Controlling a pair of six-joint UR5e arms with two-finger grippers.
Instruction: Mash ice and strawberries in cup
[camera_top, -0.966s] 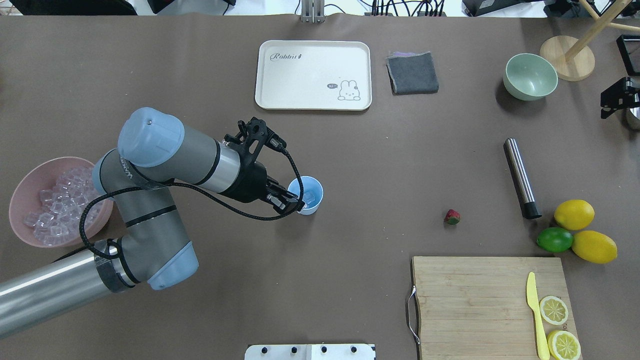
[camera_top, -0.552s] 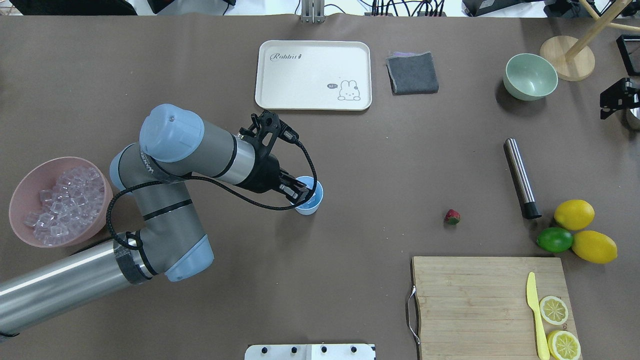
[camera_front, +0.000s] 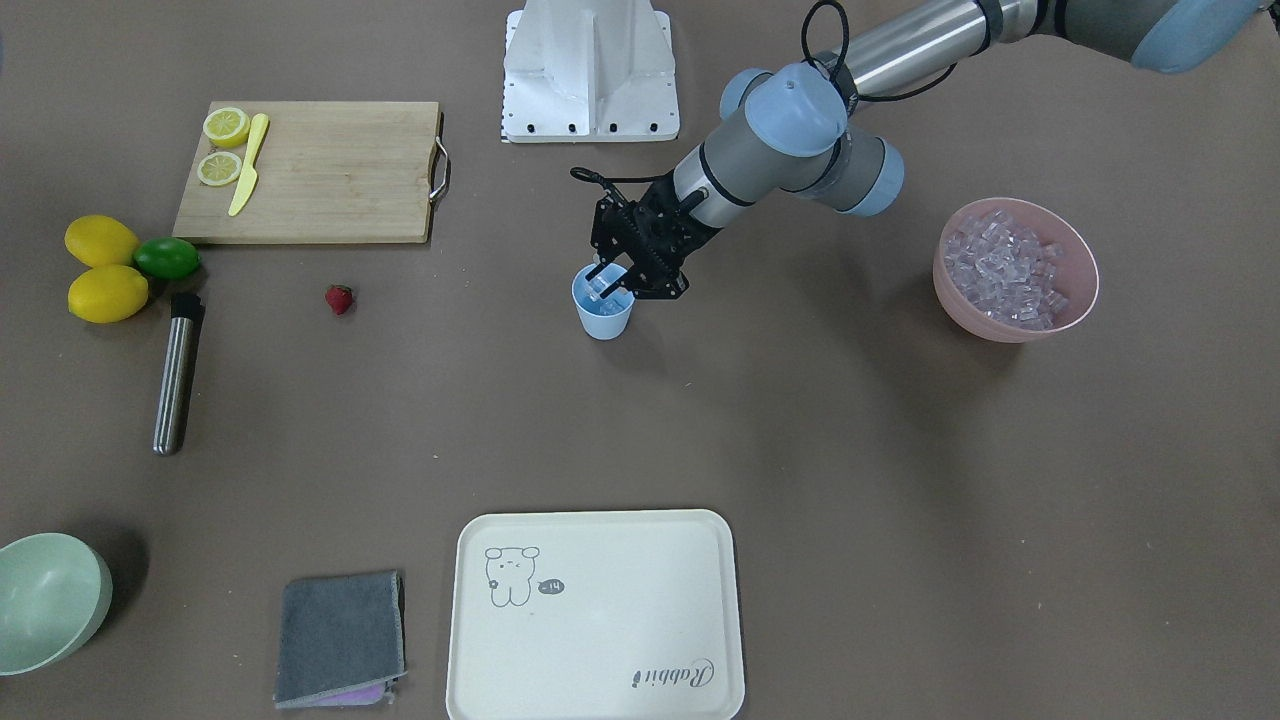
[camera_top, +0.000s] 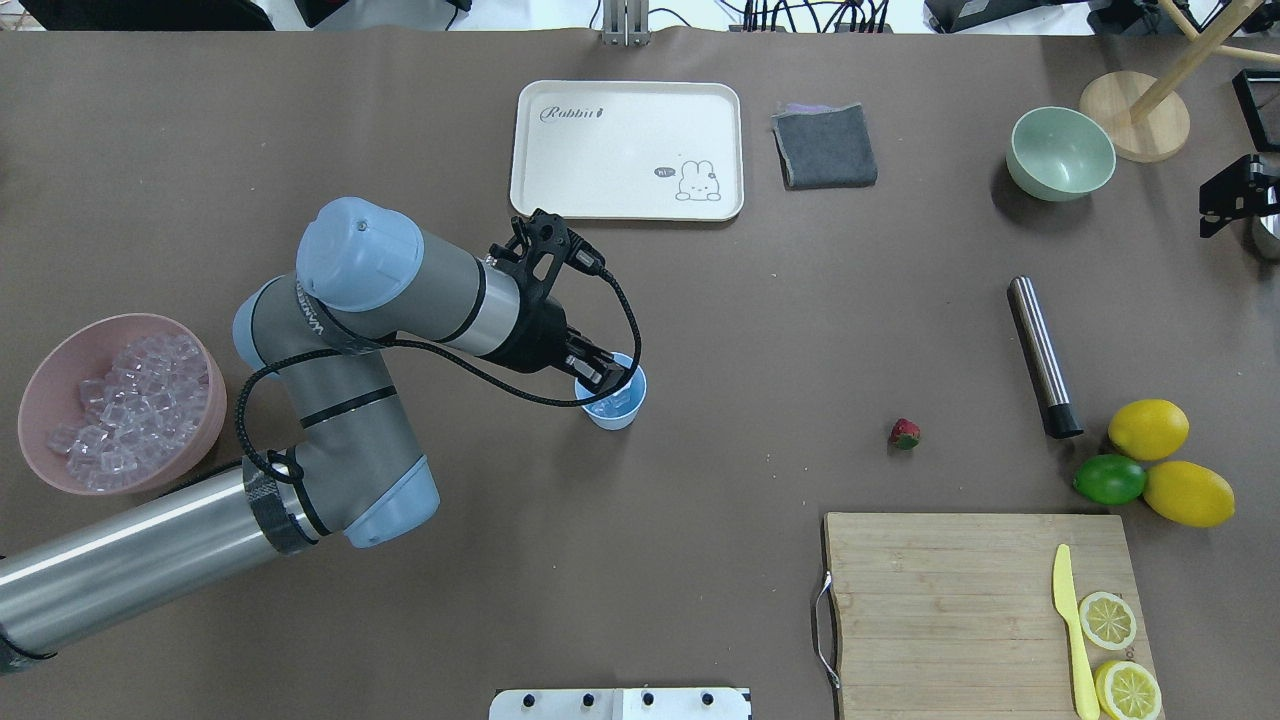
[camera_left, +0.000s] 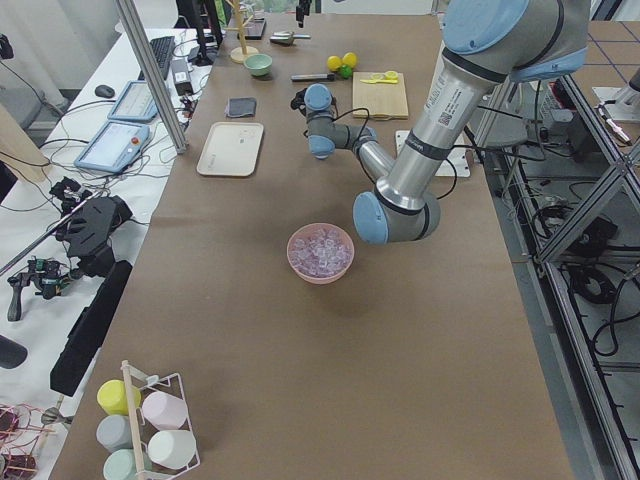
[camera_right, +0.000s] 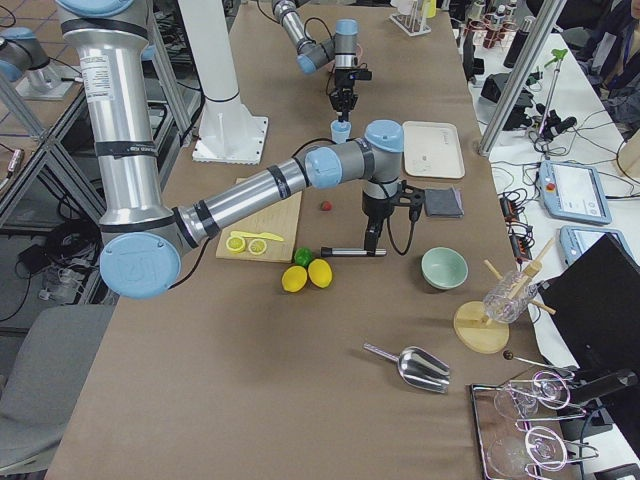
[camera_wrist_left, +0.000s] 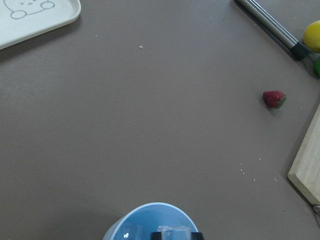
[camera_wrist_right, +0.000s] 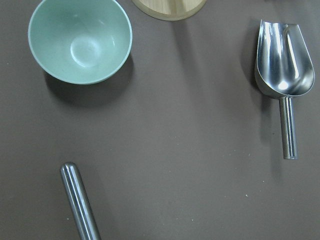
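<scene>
Overhead exterior: what does it hide? (Desk)

The tips of the left gripper: its black body lies over them at the mouth of the cup. The right gripper is cut by that frame's edge, only a black part showing. No view shows its jaws plainly, so wide or narrow I cannot tell. (Photographer)

And the left jaws? (Desk)

Narrow, pointed down into the cup's mouth, a cube of ice between the tips. The left wrist view cuts cube and tips at its bottom edge, so the grip itself is hard to make out. Pale glints lower in the cup may be more ice; too small to tell. (Photographer)

The rest of the makings? (Desk)

A heap of ice fills the bowl, well apart from the cup on the robot's left. The strawberry lies on the table, well apart from the cup on the robot's right, touching nothing else. (Photographer)

What does one view add to another? (Desk)

Front-facing alone shows both tips dipped inside the cup's rim. Exterior right shows the right gripper hanging point-down, farther from the cup than the strawberry. The right wrist view shows a scoop and one end of the rod; its own fingers lie out of frame. (Photographer)
</scene>
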